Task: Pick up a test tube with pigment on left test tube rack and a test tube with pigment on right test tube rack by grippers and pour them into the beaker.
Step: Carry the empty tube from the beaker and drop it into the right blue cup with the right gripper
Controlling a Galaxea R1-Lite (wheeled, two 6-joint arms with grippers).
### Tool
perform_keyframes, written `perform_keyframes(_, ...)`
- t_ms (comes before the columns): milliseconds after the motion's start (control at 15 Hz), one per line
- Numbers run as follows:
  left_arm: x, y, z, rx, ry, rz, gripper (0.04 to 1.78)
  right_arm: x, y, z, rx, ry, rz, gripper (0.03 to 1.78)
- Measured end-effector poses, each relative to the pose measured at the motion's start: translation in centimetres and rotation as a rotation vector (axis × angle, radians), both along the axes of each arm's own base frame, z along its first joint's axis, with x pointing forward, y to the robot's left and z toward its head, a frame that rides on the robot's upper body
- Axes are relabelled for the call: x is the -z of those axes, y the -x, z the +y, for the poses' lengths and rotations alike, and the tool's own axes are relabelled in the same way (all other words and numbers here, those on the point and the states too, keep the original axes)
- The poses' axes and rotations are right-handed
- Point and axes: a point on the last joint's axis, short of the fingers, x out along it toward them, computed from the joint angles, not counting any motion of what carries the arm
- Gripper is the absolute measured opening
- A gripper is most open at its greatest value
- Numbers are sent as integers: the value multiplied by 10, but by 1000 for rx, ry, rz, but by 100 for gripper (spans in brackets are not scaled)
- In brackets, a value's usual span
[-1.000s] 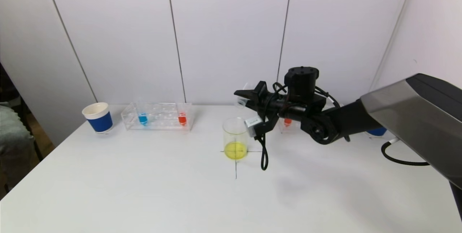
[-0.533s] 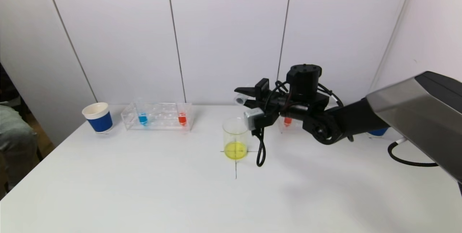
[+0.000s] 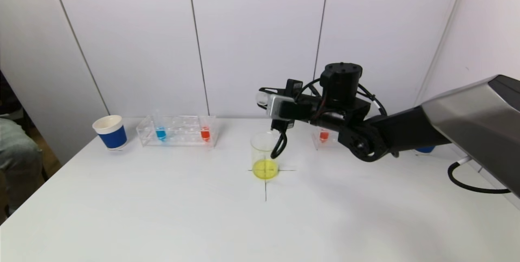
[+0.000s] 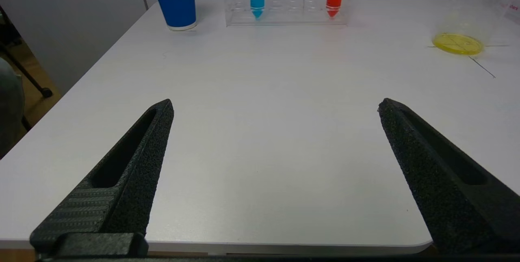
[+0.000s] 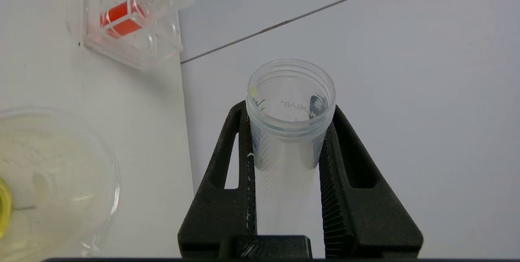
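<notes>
Right end effector (image 5: 286, 132) pinches an emptied test tube (image 5: 289, 103) above the beaker (image 3: 265, 154) (yellow liquid inside). Left end effector (image 4: 276, 107), spread wide, has yet to fetch a tube from the left rack (image 3: 178, 131).

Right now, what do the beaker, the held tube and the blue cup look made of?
Beaker: clear glass or plastic, glossy; yellow liquid shows through.
Tube: clear plastic, likely; printed lettering and threaded rim, clamped in the right gripper.
Cup: probably paper; matte, rolled white rim.
</notes>
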Motion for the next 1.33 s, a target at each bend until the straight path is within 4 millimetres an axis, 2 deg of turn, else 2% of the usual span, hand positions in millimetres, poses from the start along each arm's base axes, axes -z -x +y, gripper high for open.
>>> perform_keyframes(333, 0, 0, 0, 0, 0, 0, 176, -19, 17, 17, 132, -275, 287, 50)
perform_keyframes(667, 0, 0, 0, 0, 0, 0, 176, -39, 25, 20, 297, -479, 484, 50)
perform_keyframes(1067, 0, 0, 0, 0, 0, 0, 176, -66, 30, 9, 401, -647, 627, 50)
perform_keyframes(1333, 0, 0, 0, 0, 0, 0, 176, -89, 34, -17, 457, -720, 640, 50)
